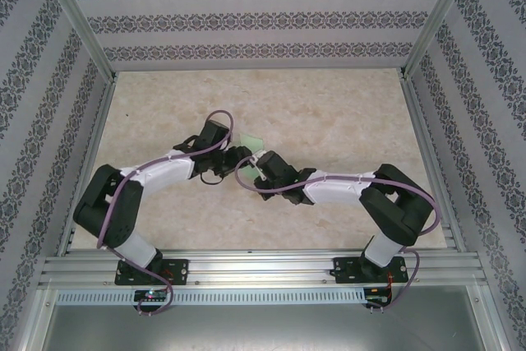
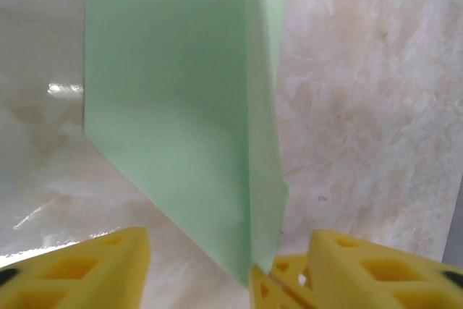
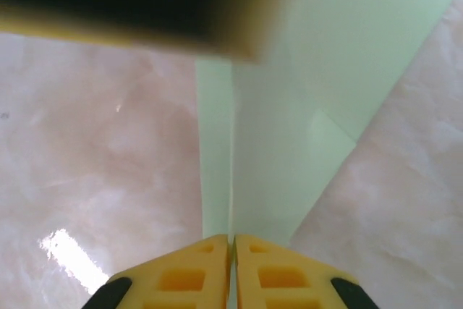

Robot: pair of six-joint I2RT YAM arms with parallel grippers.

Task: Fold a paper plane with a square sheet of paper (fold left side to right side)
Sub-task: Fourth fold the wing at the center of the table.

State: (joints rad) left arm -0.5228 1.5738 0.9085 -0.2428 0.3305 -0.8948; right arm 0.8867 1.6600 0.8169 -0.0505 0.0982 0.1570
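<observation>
The pale mint-green sheet of paper (image 2: 173, 106) is folded along a centre crease and narrows to a point near the grippers. From above, a small green piece of the paper (image 1: 251, 144) shows between the two wrists at mid-table. My right gripper (image 3: 233, 251) is shut on the paper's creased edge (image 3: 275, 150), its yellow pads pressed together. My left gripper (image 2: 231, 280) stands open, one yellow finger on each side of the paper's tip and neither touching it. The right gripper's fingertips (image 2: 278, 284) show between them. The left gripper (image 1: 238, 156) and right gripper (image 1: 261, 165) nearly meet.
The table top (image 1: 329, 121) is pale marbled board with aluminium rails along its sides. Patterned walls (image 1: 246, 14) close it in at the back and both sides. A blurred left finger (image 3: 145, 5) crosses the top of the right wrist view.
</observation>
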